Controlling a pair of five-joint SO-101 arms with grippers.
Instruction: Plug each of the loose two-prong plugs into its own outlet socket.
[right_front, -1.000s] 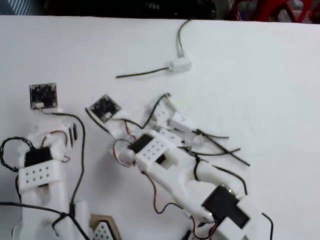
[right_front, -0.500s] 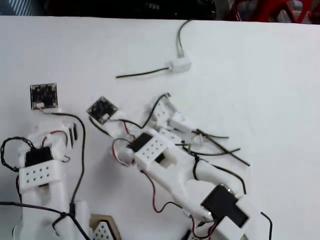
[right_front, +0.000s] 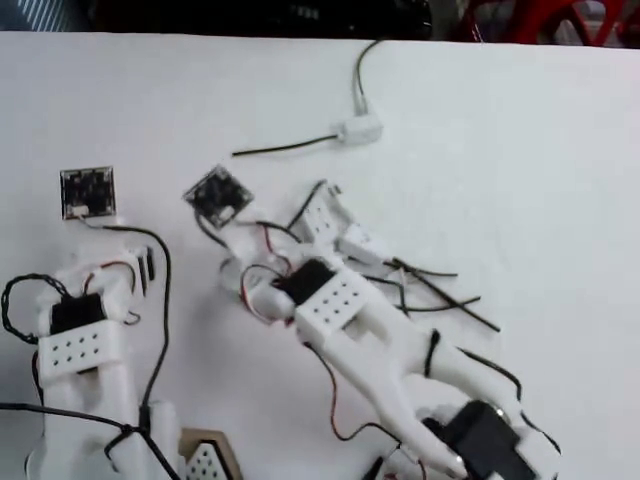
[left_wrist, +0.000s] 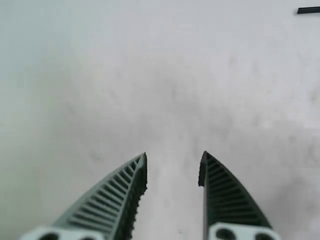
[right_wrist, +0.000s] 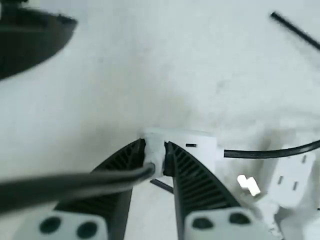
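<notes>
While the right gripper (right_wrist: 155, 148) pinches a white plug (right_wrist: 154, 156) between its ribbed jaws, low in the middle of the right wrist view, the plug's black cord (right_wrist: 75, 186) trails toward the lower left of that frame. Just past the jaw tips sits a white socket block (right_wrist: 197, 144) with a dark slot mark, touching or nearly touching the plug; whether the prongs have entered cannot be told. A black lead (right_wrist: 265, 152) runs from that block toward the right edge, above a second white socket (right_wrist: 295, 172) showing two slots at the lower right. In the high view, the right arm (right_front: 350, 310) reaches from the lower right into a tangle of white pieces and dark wires (right_front: 430, 285) at the centre of the white table (right_front: 520, 150). Another white connector (right_front: 360, 130) on its own cord lies well apart, at upper centre. The left gripper (left_wrist: 174, 160) hangs over bare table, jaws spread and holding nothing. Seating this plug well probably calls for a firm pinch, prongs squared to the slots, and a slow, straight push. The block looks loose and may slide away, so the idle left gripper could brace it from behind.
</notes>
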